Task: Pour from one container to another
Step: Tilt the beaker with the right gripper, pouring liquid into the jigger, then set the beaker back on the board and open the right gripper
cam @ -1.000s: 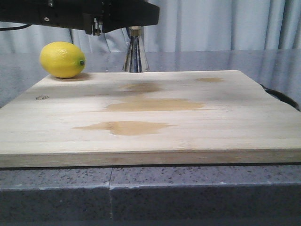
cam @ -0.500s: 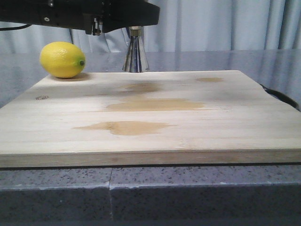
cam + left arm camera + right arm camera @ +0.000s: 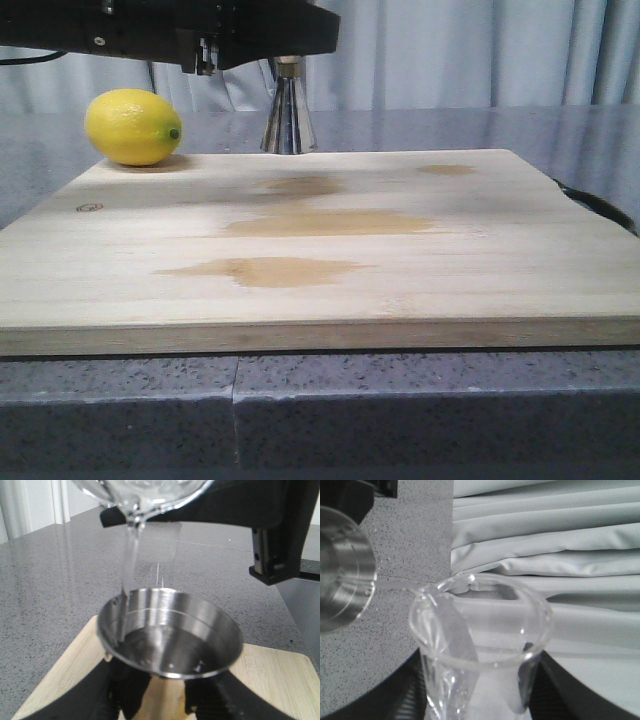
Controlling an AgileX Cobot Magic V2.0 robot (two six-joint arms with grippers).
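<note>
The steel jigger [image 3: 170, 630] is held upright above the far edge of the wooden board [image 3: 280, 672], with my left gripper [image 3: 167, 700] shut around its brass-coloured waist. Clear liquid lies in its upper cup. The clear glass beaker [image 3: 480, 645] is tipped over it, lip down, held by my right gripper [image 3: 480, 700], which is shut on its sides. A thin stream of clear liquid [image 3: 129, 560] falls from the beaker's lip [image 3: 132, 517] into the jigger's cup. In the front view only the jigger's lower cone [image 3: 287, 120] shows, under a black arm [image 3: 200, 25].
A yellow lemon [image 3: 133, 126] lies on the board's far left corner. The board [image 3: 320, 240] has several darker patches. It rests on a grey speckled counter [image 3: 320, 410]. A black object [image 3: 600, 208] pokes out past the board's right edge. Pale curtains [image 3: 550, 540] hang behind.
</note>
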